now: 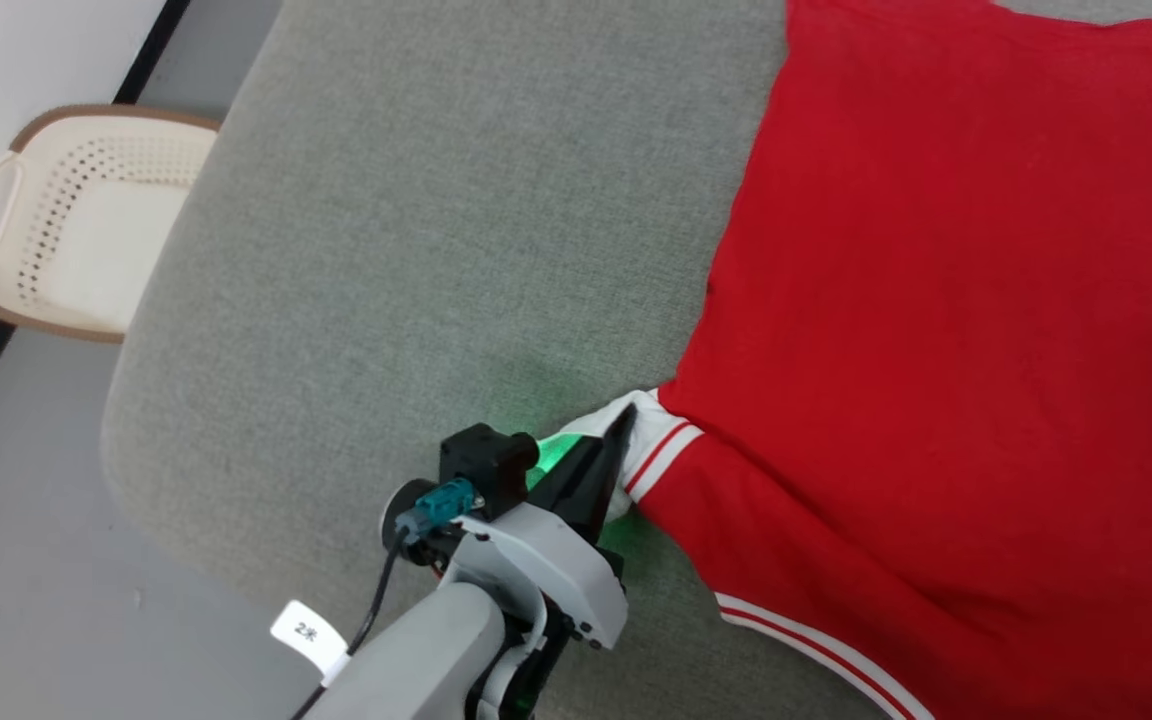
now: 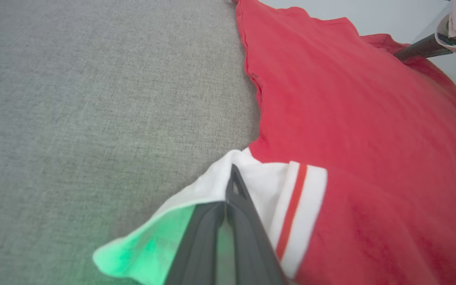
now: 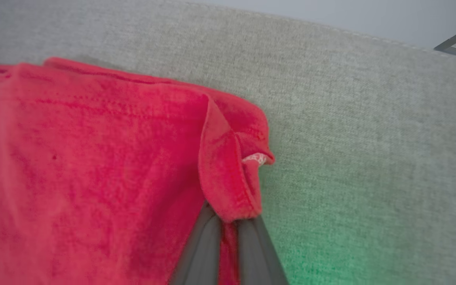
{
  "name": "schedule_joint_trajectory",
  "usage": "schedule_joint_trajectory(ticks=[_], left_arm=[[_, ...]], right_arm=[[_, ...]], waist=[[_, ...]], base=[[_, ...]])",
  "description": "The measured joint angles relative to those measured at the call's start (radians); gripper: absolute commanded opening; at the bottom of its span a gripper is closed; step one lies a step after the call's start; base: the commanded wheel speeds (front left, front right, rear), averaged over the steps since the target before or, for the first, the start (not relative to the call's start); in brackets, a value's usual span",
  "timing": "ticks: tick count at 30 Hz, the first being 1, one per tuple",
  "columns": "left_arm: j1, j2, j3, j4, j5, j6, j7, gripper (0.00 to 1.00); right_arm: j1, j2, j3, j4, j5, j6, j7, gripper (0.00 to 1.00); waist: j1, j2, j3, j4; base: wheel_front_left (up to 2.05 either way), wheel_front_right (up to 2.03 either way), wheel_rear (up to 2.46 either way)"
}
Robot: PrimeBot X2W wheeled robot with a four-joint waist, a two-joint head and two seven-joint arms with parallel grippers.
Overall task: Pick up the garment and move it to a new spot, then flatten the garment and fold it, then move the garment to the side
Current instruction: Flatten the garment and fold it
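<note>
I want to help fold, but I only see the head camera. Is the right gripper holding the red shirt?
Observer: Yes. Its wrist view shows the right gripper with jaws shut on a folded red corner of the garment.
Operator: Anything white there?
Observer: A small white bit, maybe a label, peeks from that fold.
Operator: Are the left jaws shut?
Observer: Yes, the left gripper has them pressed together on the white sleeve.
</note>
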Motion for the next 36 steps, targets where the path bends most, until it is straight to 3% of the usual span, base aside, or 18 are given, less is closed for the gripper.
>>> schedule_joint_trajectory(ticks=[10,18,22,27,31,36], left_arm=[[0.047,0.017,0.041,0.067,0.007,-0.006,-0.001,0.00],[0.115,0.073,0.065,0.077,-0.004,0.004,0.000,0.00],[0.147,0.100,0.071,0.065,-0.014,0.014,0.006,0.00],[0.180,0.134,0.082,0.033,-0.026,0.031,0.016,0.00],[0.206,0.152,0.083,0.005,-0.031,0.045,0.026,0.00],[0.233,0.171,0.088,-0.025,-0.039,0.062,0.031,0.00]], right_arm=[[0.090,0.064,0.065,0.009,0.045,0.001,-0.015,0.00],[0.308,0.100,0.209,-0.140,0.207,0.004,-0.052,0.00],[0.448,0.072,0.274,-0.273,0.316,0.006,-0.040,0.00],[0.632,-0.007,0.303,-0.448,0.427,0.009,0.018,0.00],[0.788,-0.058,0.269,-0.578,0.472,0.008,0.064,0.00],[0.976,-0.065,0.174,-0.721,0.488,0.008,0.113,0.00]], waist=[[0.0000,0.0000,-0.081,-0.056],[0.0001,0.0000,-0.156,-0.148],[0.0001,0.0000,-0.195,-0.197],[0.0000,0.0000,-0.240,-0.256],[0.0000,0.0000,-0.276,-0.295],[0.0000,0.0000,-0.311,-0.339]], base=[[0.00,0.00,0.00],[0.00,0.00,0.00],[0.00,0.00,0.00],[0.00,0.00,0.00],[0.00,0.00,0.00],[0.00,0.00,0.00]])
